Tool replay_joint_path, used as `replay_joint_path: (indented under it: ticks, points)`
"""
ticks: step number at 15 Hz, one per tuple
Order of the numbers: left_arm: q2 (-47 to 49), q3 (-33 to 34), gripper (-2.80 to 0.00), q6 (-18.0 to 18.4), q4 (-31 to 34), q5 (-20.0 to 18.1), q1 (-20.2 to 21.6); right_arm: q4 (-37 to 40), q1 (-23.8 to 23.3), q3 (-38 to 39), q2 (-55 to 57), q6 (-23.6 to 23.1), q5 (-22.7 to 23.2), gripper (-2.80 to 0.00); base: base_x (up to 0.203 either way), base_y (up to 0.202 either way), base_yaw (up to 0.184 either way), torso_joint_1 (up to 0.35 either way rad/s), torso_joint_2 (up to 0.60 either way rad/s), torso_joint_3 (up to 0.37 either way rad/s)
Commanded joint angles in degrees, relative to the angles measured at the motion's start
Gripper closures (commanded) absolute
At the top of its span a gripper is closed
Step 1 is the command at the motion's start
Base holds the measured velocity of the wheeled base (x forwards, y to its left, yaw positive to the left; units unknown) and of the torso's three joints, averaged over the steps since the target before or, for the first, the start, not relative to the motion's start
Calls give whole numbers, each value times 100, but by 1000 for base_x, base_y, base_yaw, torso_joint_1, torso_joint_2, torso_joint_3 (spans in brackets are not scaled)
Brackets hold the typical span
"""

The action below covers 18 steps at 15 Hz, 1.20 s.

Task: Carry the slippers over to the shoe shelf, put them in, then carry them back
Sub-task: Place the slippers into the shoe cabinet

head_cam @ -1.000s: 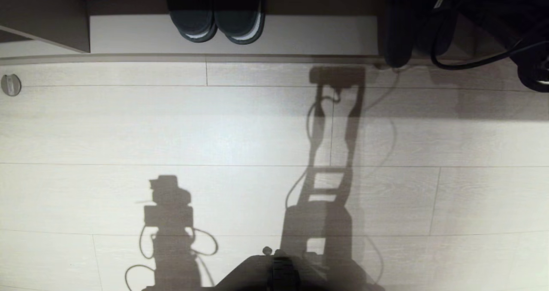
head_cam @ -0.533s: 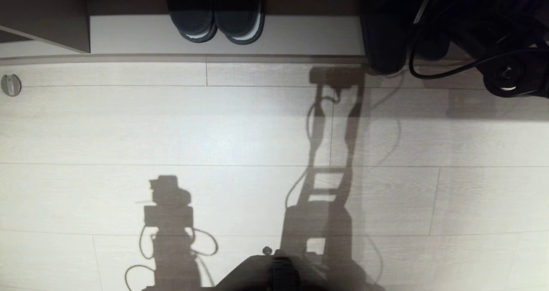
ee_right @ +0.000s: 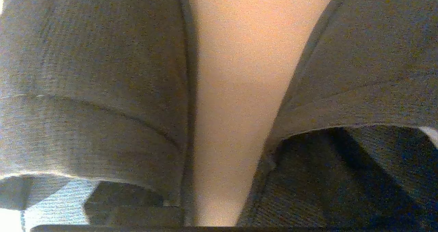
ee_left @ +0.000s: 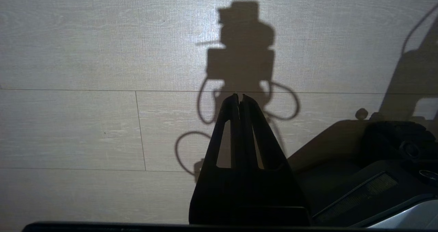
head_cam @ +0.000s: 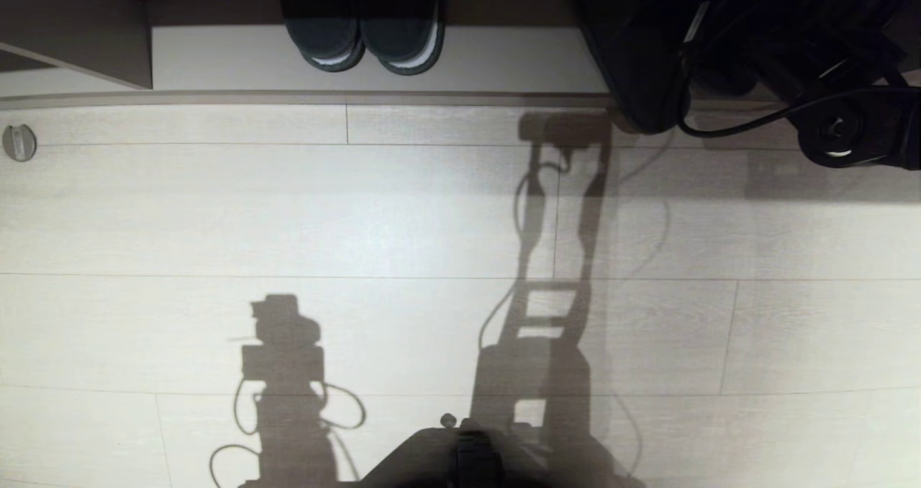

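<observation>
Slippers [head_cam: 633,70] seen at shoe shelf [head_cam: 374,60] right end, heels toward robot, under right claw; it is open, but how far, and whether it is moving, cannot be told. Left claw [ee_left: 239,98] pinched shut, parked above floor.

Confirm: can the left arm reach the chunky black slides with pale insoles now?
Probably not: the left gripper hangs shut near the robot's base, pale plank floor lying between it and the chunky black slides.

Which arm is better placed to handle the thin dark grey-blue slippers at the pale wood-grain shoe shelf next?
Right. The right arm reaches the shoe shelf, and the slippers fill its wrist view. The left gripper hangs shut over the floor, away from the shelf.
</observation>
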Motion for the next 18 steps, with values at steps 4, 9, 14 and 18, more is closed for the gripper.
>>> replay_joint_path:
  ticks: [4,9,14,18]
  points:
    - [-4,9,0,-3,-1,-1,-1,82,5,434,-477,-7,4,-280,0,0,0,0,0,0]
    - [-4,9,0,-3,-1,-1,-1,-33,5,992,-866,11,12,-280,0,0,0,0,0,0]
    - [-4,9,0,-3,-1,-1,8,-223,5,1839,-1314,2,12,-280,0,0,0,0,0,0]
    - [-4,9,0,-3,-1,-1,-1,-180,5,2220,-1395,-138,25,-280,0,0,0,0,0,0]
